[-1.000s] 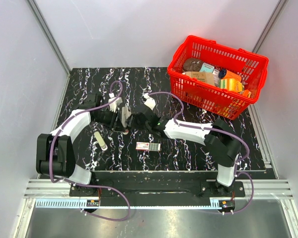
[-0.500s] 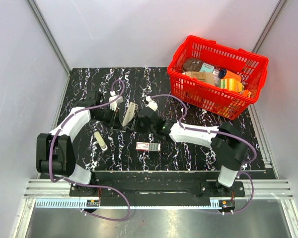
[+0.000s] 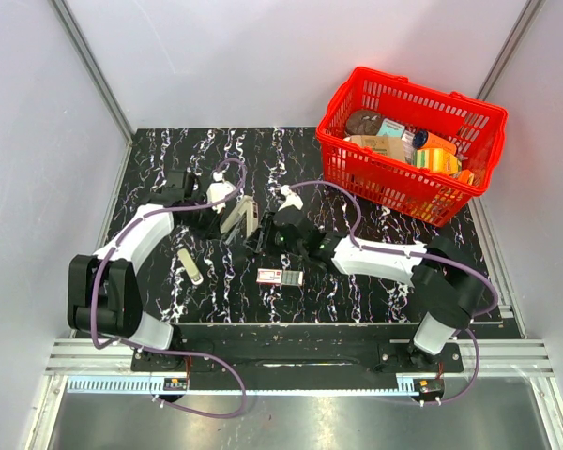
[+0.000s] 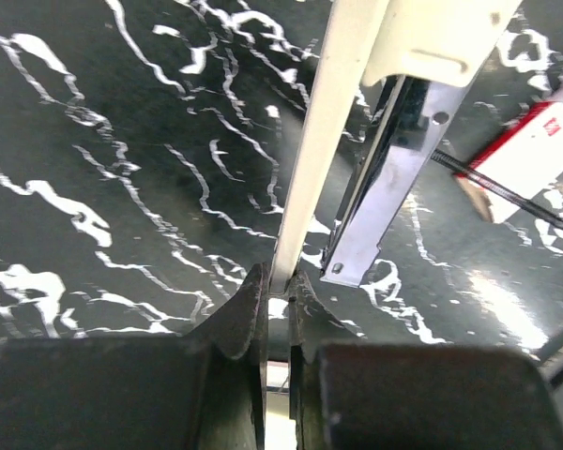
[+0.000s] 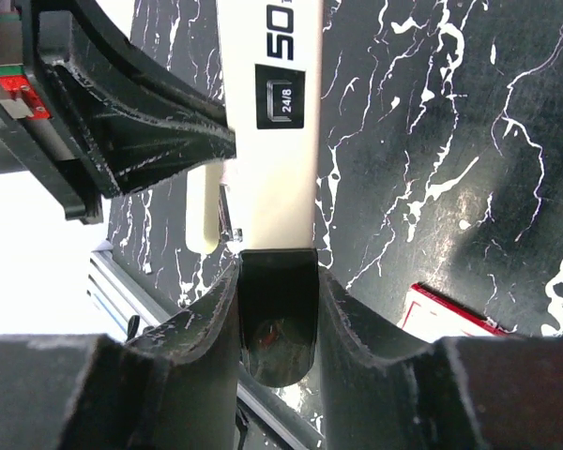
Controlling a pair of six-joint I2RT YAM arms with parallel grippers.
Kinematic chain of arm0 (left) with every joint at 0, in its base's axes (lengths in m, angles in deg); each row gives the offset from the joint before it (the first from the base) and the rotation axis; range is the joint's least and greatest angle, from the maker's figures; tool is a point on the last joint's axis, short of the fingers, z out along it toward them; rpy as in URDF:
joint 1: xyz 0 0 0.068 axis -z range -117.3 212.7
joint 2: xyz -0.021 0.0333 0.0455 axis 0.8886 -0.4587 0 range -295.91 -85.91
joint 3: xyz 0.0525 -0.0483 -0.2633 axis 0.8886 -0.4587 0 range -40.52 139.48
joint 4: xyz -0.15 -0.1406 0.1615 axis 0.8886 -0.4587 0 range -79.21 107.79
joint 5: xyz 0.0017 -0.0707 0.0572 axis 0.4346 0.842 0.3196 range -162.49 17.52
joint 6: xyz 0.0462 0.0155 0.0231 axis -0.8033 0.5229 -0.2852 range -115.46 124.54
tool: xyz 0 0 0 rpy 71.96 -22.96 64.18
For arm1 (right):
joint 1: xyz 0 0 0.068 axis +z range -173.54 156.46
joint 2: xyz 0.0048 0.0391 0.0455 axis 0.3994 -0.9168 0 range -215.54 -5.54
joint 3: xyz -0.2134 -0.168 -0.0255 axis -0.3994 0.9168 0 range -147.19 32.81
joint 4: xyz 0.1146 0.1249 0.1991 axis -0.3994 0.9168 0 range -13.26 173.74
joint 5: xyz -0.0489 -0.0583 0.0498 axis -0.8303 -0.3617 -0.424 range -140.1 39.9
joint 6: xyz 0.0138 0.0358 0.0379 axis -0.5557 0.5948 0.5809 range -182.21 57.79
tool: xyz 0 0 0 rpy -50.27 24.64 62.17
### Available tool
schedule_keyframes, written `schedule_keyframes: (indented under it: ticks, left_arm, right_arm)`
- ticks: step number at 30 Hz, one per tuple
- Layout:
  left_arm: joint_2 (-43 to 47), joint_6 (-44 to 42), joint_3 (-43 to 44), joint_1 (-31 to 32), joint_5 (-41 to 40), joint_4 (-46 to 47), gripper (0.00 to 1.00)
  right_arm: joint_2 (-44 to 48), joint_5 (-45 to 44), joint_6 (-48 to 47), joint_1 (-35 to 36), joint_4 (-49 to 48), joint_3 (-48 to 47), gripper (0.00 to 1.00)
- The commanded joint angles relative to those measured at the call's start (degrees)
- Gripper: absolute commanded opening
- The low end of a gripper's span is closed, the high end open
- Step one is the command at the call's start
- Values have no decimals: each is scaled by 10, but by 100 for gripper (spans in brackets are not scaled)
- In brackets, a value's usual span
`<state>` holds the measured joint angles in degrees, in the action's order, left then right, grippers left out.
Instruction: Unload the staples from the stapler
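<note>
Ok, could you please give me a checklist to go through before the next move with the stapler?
1. Left gripper closed on the cream lid of the stapler: ok.
2. Right gripper holding the black end: ok.
3. Metal tray swung out from the lid: ok.
4. Staples in the tray: cannot tell.
5. Staple box apart from the stapler: ok.

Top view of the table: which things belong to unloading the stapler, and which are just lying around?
In the job: stapler, opened up; left gripper, shut on its cream lid; right gripper, clamping its black front end.
Lying about: small red-and-white box; cream stick; red basket of groceries.
</note>
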<state>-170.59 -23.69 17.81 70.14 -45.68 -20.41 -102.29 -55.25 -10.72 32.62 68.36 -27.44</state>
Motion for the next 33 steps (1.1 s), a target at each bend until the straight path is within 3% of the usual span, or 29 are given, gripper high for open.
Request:
schedule_keyframes:
  ticks: [1, 11, 28, 33]
  left_arm:
    - [39, -46, -8, 7, -169, 131, 0]
    - [55, -151, -79, 85, -329, 232, 0]
    - [47, -190, -88, 125, -431, 287, 0]
    - [61, -167, -78, 143, -420, 252, 0]
  right_arm:
    - [46, 45, -81, -10, 0, 3, 0]
    - [96, 86, -155, -61, 56, 39, 0]
    - [128, 93, -207, -65, 48, 95, 0]
    - [124, 96, -197, -65, 29, 96, 0]
